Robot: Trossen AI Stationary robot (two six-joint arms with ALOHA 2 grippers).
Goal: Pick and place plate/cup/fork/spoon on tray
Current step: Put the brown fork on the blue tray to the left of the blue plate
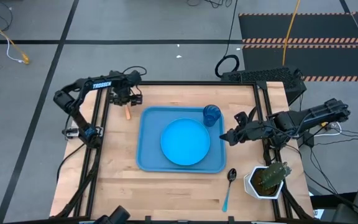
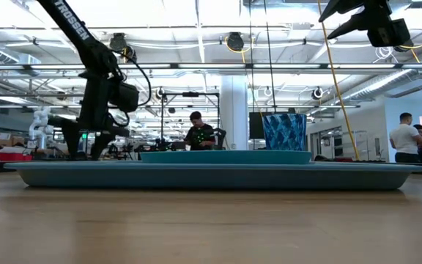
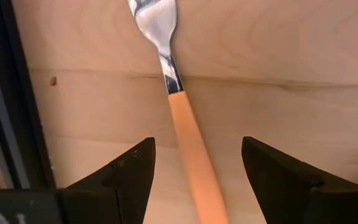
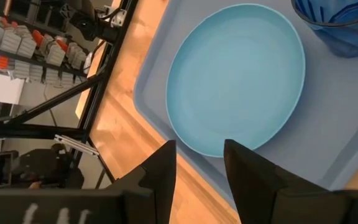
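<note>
The blue tray [image 1: 148, 158] lies mid-table with the round blue plate [image 1: 185, 142] on it and the dark blue cup [image 1: 211, 114] upright in its far right corner. The fork [image 3: 188, 140], orange handle and silver tines, lies flat on the wood left of the tray's far left corner [image 1: 128, 112]. My left gripper [image 3: 197, 163] is open, pointing down over the fork, one finger on either side of the handle, touching nothing. My right gripper [image 1: 227, 136] is open and empty, raised over the tray's right edge. The spoon [image 1: 230, 186] lies on the wood near the tray's near right corner.
A white pot with a cactus [image 1: 267, 179] stands at the table's near right corner, next to the spoon. Black frame rails [image 1: 98, 143] run along the table's left and right sides. People stand in the room beyond the table [image 2: 405, 139].
</note>
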